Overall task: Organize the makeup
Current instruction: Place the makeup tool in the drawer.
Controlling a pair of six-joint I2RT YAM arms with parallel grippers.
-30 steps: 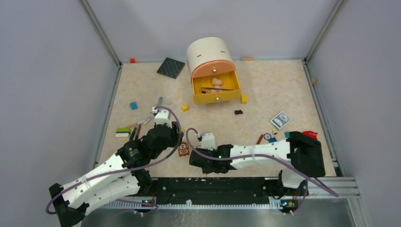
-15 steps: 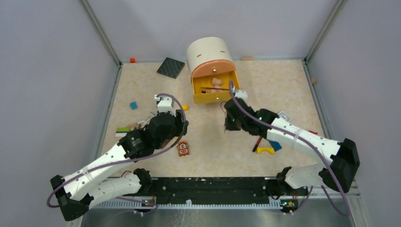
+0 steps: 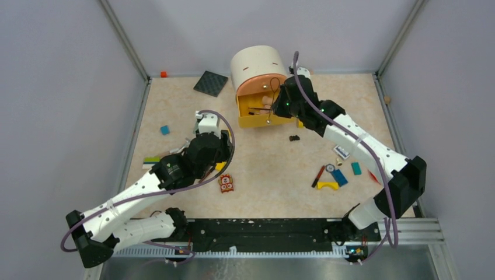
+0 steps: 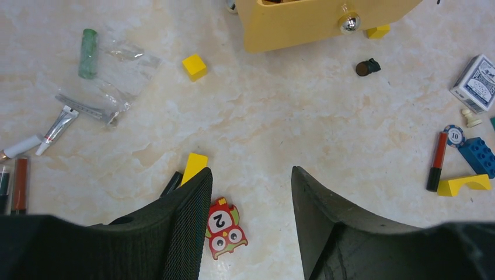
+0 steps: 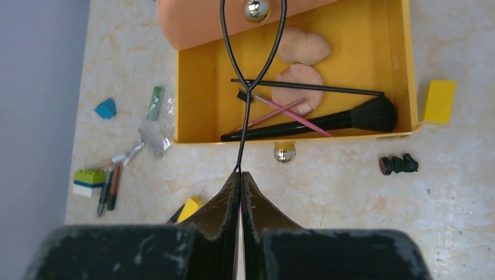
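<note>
Two claws: mine.
Right claw (image 5: 240, 173): pressed together, pinching black wire loop (image 5: 250, 87) over yellow drawer (image 5: 198, 76).
Left claw (image 4: 250, 172): spread, empty.

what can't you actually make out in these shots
Top view: drawer contents, partly behind the right arm.
Left wrist view: dark item beside the yellow block, mostly behind a finger of the left gripper.
Left wrist view: dark stick, cut by the left edge.
</note>
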